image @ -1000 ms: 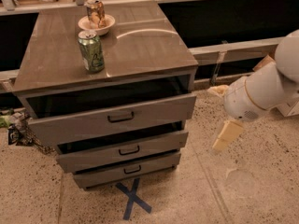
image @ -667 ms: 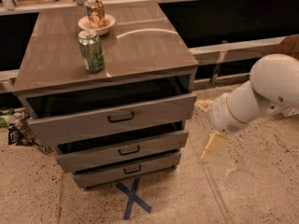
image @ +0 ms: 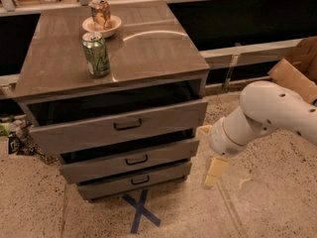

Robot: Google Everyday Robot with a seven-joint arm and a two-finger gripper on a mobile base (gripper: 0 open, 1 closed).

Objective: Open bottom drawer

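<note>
The bottom drawer [image: 106, 187] is the lowest and shortest grey-brown front of the cabinet, with a small black bail handle [image: 140, 180]. It stands a little way out, as do the middle drawer [image: 163, 152] and the top drawer [image: 163, 118] above it. My gripper [image: 208, 151] hangs on the white arm just right of the cabinet, level with the middle and bottom drawers. Its two cream fingers [image: 216, 172] are spread apart and hold nothing. It touches no drawer or handle.
A green can [image: 96, 53] and a white bowl [image: 102, 26] holding another can stand on the cabinet top. A blue tape X [image: 141, 210] marks the floor in front. A cardboard box [image: 297, 68] is at the right and clutter [image: 15, 135] at the left.
My arm has swung left and lower, bringing the gripper close to the cabinet's right side. The drawers and cans have not moved.
</note>
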